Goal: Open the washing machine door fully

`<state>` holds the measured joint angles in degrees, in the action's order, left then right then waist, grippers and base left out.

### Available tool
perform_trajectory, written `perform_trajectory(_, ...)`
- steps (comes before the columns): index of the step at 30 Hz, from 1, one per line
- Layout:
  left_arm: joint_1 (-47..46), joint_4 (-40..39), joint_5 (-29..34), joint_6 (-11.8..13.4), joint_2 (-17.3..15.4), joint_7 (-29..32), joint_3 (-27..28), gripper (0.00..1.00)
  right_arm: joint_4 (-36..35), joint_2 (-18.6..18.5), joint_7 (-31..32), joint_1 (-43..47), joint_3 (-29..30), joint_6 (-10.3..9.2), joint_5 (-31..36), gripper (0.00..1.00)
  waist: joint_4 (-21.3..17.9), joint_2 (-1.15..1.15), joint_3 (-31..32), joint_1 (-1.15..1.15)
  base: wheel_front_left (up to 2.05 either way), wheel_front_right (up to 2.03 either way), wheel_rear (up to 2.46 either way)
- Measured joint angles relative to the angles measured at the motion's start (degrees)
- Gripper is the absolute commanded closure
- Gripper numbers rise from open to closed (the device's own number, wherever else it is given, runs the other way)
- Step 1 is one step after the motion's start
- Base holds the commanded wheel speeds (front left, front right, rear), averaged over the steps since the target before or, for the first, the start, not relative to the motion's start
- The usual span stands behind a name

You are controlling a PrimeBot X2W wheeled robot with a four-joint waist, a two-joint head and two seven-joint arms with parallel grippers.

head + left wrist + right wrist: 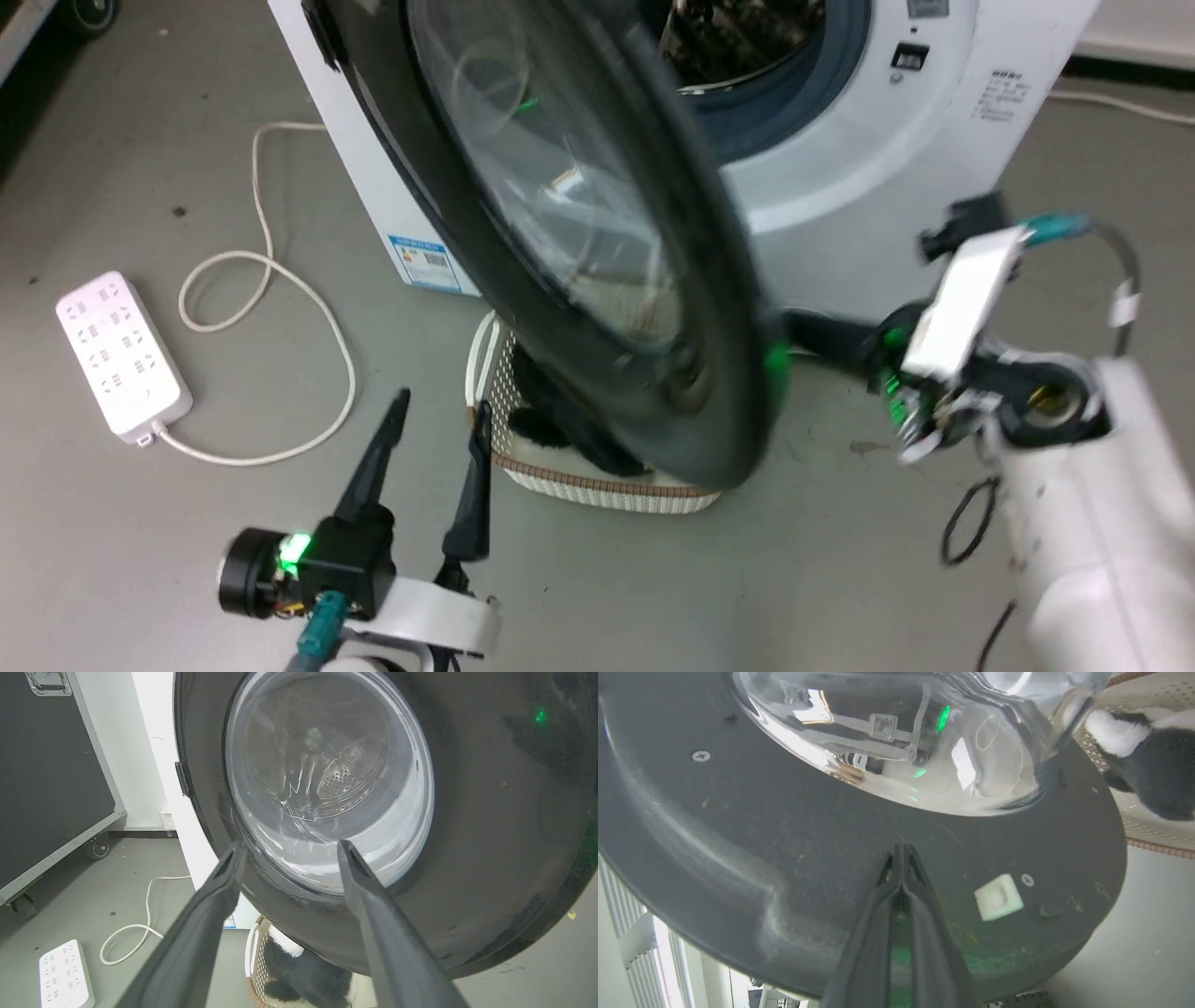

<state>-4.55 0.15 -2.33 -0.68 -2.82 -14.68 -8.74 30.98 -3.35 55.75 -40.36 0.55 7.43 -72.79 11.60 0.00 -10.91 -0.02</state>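
Pushing the washing machine door (597, 280) wider looks like the step you are in. The door is a large glossy black disc with a bulging clear window. It stands roughly half open, hinged at the left side of the white washing machine (840, 187), and hangs out above a cream basket (597, 490) on the floor.

Your right gripper (901, 851) has its two fingers pressed together, pinching nothing. The joined tips rest against the door's dark inner face, just below the glass bowl and near a small white block. Your left gripper (442, 403) hangs low in front of the door's outer face, with its fingers spread and apart from the door.

To do this well, keep the right tips on the flat plastic, because the curved glass would probably let them slide. Follow the door's arc around the hinge rather than pushing straight ahead, or the contact may slip off towards the free rim.

The left gripper seems to lie in the door's sweep, so move it aside before the door reaches it. Whether the lower rim clears the basket cannot be judged, so go slowly.
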Motion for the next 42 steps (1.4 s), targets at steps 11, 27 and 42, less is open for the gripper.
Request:
perform_trajectory(11, 2.19, 1.24, -0.40, 0.02, 0.00, 0.00, -1.51, 0.00, -4.70, 0.18, -8.16, 8.47, -16.85, 0.00, -10.54, 1.00, 0.45, 0.00, 1.43, 0.01, 0.00, 0.00, 0.00)
perform_trajectory(27, 2.33, 1.46, -1.81, 0.45, -0.05, 0.00, 2.04, 0.00, -15.25, -7.70, -33.00, 10.63, -15.16, 0.00, 3.09, 0.00, -2.88, 0.00, 5.13, 0.01, 0.00, 0.00, 0.00)
perform_trajectory(42, 6.67, 0.27, -2.89, 0.27, -0.02, 0.00, 4.85, 0.00, -29.00, -12.84, -68.28, 32.62, -5.36, 0.01, 58.66, 0.00, -8.27, 0.00, 10.85, 0.01, 0.00, 0.00, 0.00)
